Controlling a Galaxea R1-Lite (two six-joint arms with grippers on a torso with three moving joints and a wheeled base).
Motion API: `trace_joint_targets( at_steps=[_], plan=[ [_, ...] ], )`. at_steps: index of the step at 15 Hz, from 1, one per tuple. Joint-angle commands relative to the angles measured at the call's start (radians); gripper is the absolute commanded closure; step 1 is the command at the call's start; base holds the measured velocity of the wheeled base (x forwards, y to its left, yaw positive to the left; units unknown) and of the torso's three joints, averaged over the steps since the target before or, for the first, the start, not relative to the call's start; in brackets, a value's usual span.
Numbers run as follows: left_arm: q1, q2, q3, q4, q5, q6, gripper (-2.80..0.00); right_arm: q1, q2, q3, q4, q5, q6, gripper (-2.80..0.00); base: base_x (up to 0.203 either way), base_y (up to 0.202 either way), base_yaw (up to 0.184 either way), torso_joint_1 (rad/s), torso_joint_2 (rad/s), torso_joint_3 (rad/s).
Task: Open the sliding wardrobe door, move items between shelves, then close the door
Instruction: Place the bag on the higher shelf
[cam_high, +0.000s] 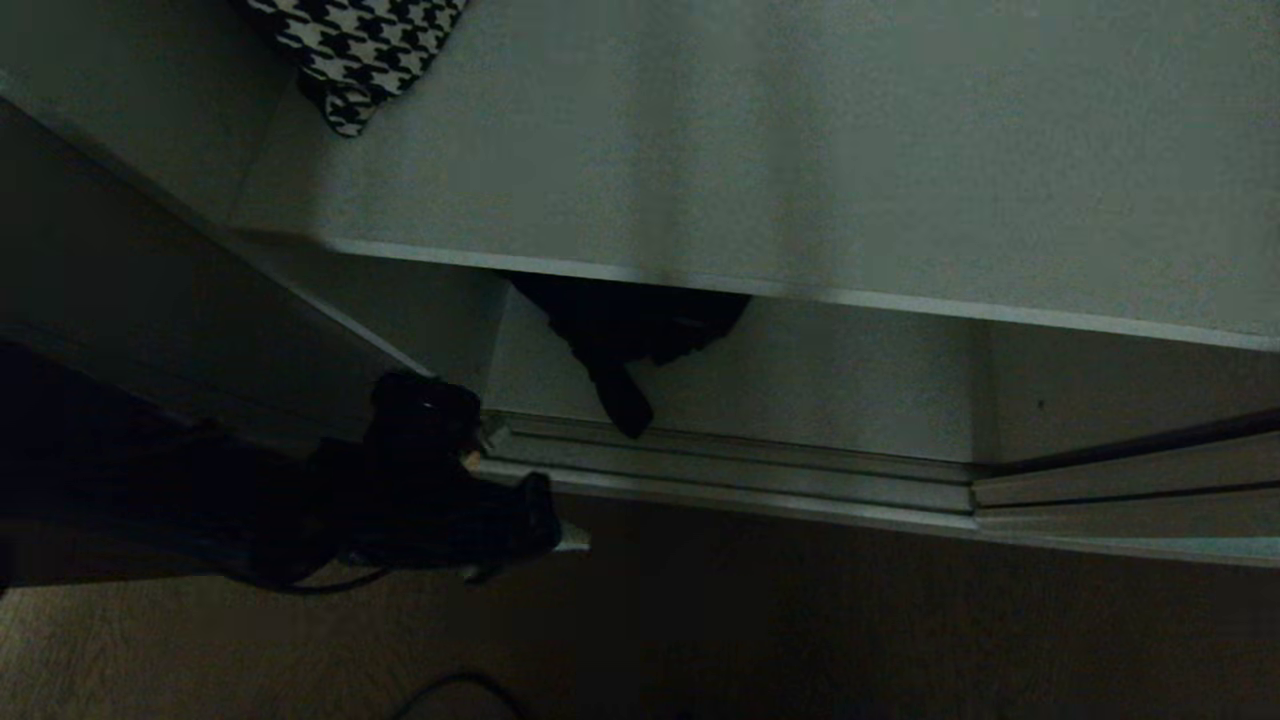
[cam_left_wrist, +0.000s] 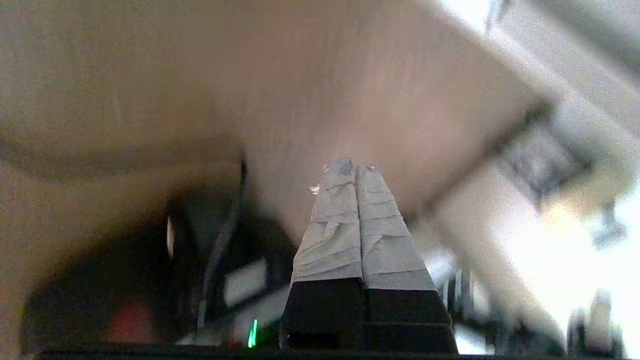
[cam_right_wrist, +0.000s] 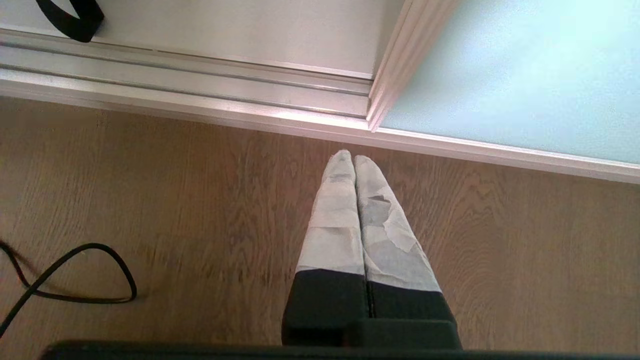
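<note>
**Fabric on two shelves, both grippers pressed together**

Black-and-white houndstooth cloth (cam_high: 355, 55) lies at the far left of the upper shelf (cam_high: 800, 150), its corner pointing down toward the shelf's front edge. That edge runs as a long line from left to right across the head view, sloping slightly downward to the right. Below it, on the lower shelf (cam_high: 850, 380), a black fabric piece (cam_high: 630, 320) sits partly hidden under the upper board; its strap (cam_high: 622, 395) hangs toward the ridged floor track (cam_high: 720, 470), its long axis running from the fabric down to the track.

The left gripper (cam_high: 555, 535) hovers low above the wooden floor (cam_high: 800, 620), just in front of the track, fingertips together and empty. The black fabric lies up and to the right of it, apart; the houndstooth cloth lies well above it.

Farther right, the right wrist view shows the right gripper (cam_right_wrist: 352, 160) with fingers closed on nothing, pointing at the track. The sliding wardrobe door (cam_right_wrist: 525, 75) stands beyond it to one side, slid aside, while the strap loop lies well apart on the other side.
</note>
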Motion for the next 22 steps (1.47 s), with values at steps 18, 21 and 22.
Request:
trace_joint_targets(
  at_steps=[18, 21, 22],
  plan=[
    [-0.029, 0.571, -0.894, -0.116, 0.455, 0.047, -2.80, 0.000, 0.000, 0.000, -0.001, 0.000, 0.000, 0.00, 0.000, 0.000, 0.000, 0.000, 0.00, 0.000],
    [-0.022, 0.679, -1.012, -0.113, 0.491, 0.064, -2.80, 0.000, 0.000, 0.000, -0.001, 0.000, 0.000, 0.00, 0.000, 0.000, 0.000, 0.000, 0.00, 0.000],
    [-0.022, 0.687, -1.020, -0.115, 0.487, 0.087, -2.80, 0.000, 0.000, 0.000, -0.001, 0.000, 0.000, 0.00, 0.000, 0.000, 0.000, 0.000, 0.00, 0.000]
  ],
)
